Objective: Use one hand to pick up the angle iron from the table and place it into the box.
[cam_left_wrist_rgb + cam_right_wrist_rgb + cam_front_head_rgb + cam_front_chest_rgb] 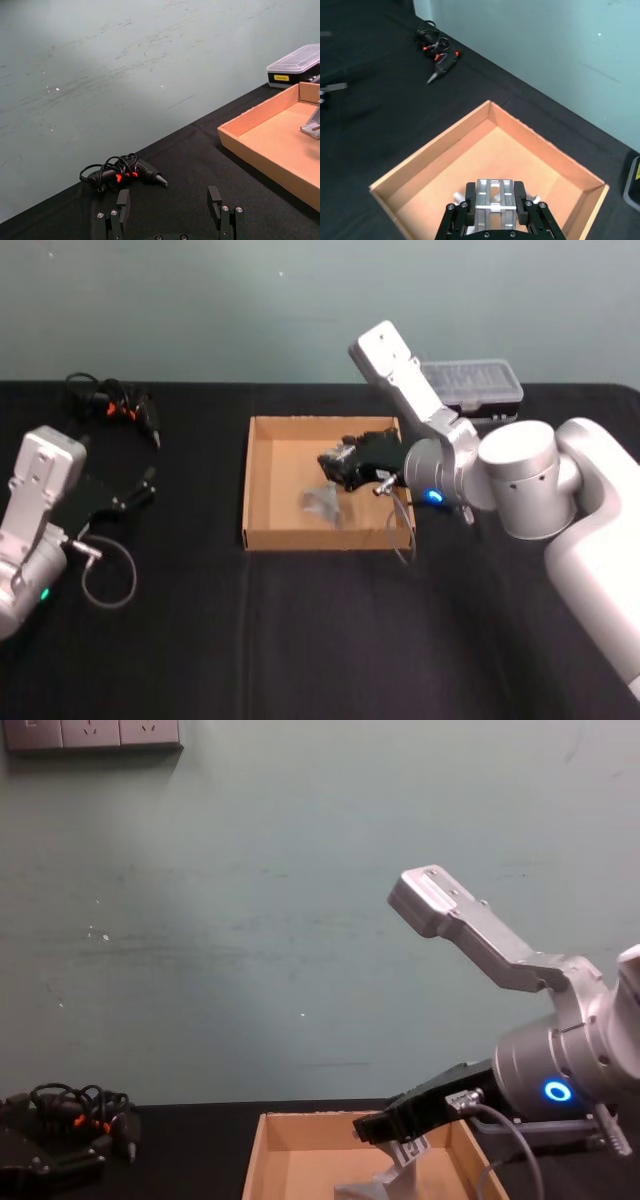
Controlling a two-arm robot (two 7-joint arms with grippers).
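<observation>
While my right claw [335,462] hangs over the box [262,490], its fingers pinch the angle iron [493,199], whose lower end sits just above the cardboard floor.

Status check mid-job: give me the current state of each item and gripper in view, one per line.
angle iron: inside the box, between the right gripper's fingers.
box: open-topped, flat on the table.
right gripper: over the box, shut on the angle iron.
left gripper: open, empty, low over the table left of the box.
plastic case: lid closed, behind the box.
corded tool: lying at the far left, cord bundled.
</observation>
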